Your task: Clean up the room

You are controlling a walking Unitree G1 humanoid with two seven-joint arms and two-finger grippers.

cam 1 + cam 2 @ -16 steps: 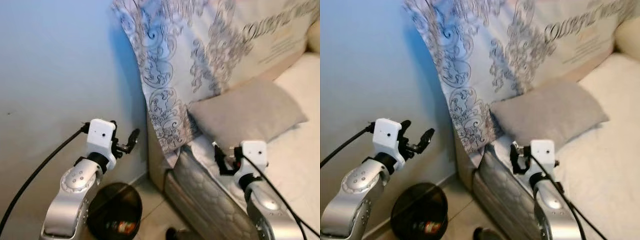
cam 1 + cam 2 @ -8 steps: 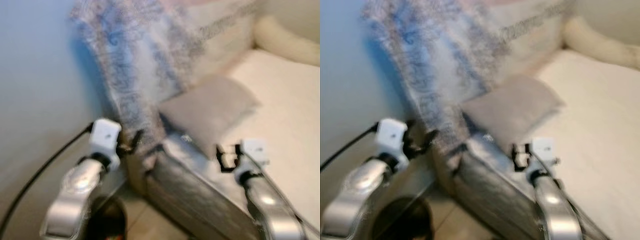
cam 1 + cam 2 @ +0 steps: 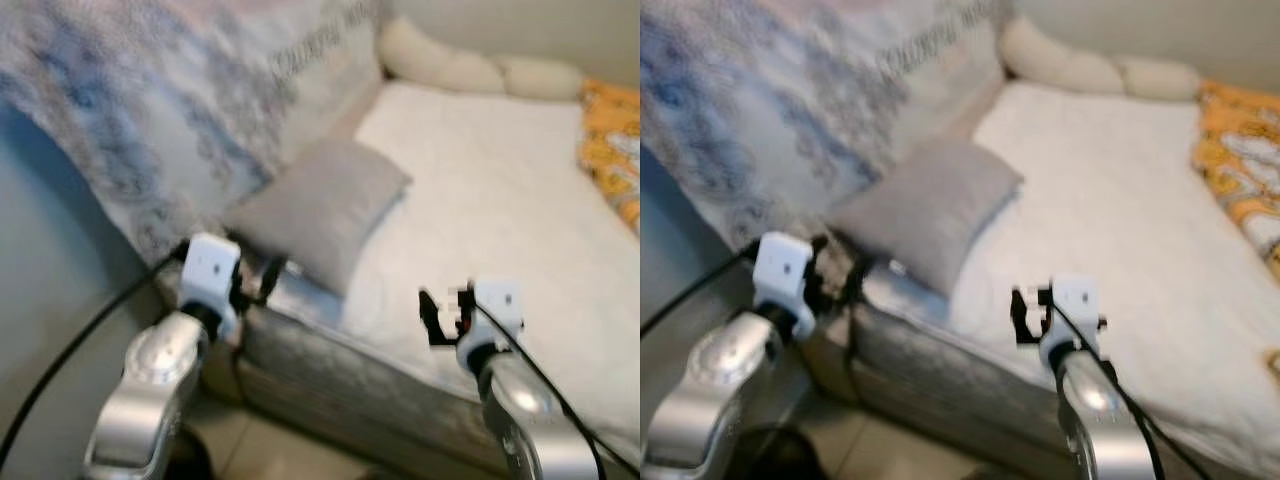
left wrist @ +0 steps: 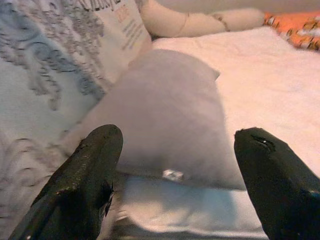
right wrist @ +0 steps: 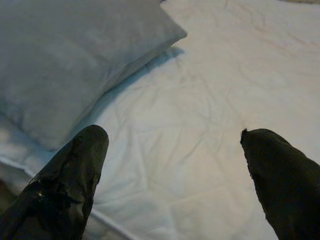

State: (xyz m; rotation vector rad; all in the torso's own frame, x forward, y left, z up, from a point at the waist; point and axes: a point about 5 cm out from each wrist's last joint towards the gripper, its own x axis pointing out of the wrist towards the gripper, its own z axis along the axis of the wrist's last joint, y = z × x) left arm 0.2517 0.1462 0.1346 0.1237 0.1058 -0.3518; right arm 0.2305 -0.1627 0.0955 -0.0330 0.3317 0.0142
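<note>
Our view has swung from the wall to the bed [image 3: 480, 190], where the grey pillow [image 3: 320, 210] lies near our left gripper [image 3: 255, 283] and right gripper [image 3: 447, 312], both spread empty.

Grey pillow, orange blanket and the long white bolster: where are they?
Grey pillow [image 3: 318, 212]: left eye view, its middle.
Orange blanket [image 3: 612, 150]: left eye view, its patterned top.
Long white bolster [image 3: 470, 70]: left eye view, its middle.
</note>
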